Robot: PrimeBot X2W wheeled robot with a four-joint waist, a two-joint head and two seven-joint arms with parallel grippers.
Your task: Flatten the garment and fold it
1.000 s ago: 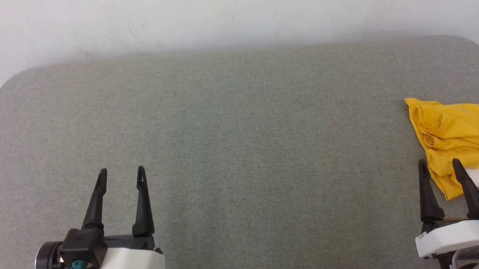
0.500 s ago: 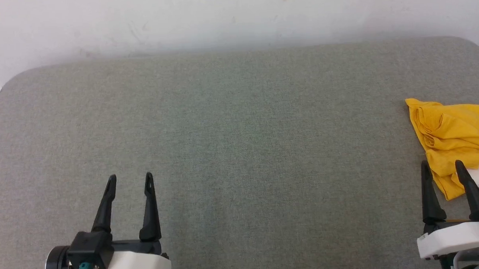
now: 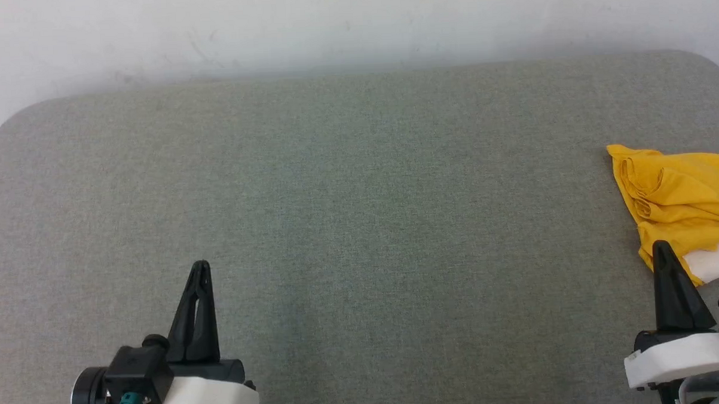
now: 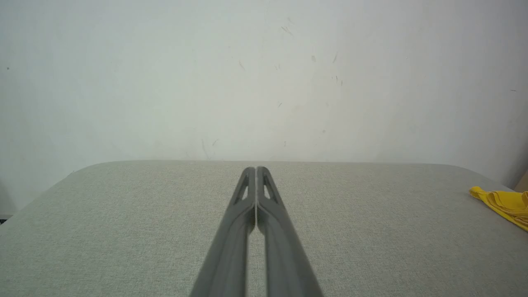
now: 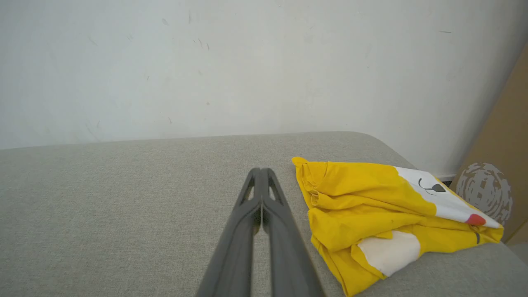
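One crumpled garment (image 3: 682, 196) hugs the table's (image 3: 359, 196) right edge beside right gripper (image 3: 662, 248).

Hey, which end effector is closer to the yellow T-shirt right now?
Right. The right end effector is shut, close beside the near edge of the yellow T-shirt. The left end effector, also shut, is far across the grey padded table.

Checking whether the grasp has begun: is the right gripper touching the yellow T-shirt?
Apart. In the right wrist view, a strip of grey surface separates the shut right gripper from the yellow T-shirt.
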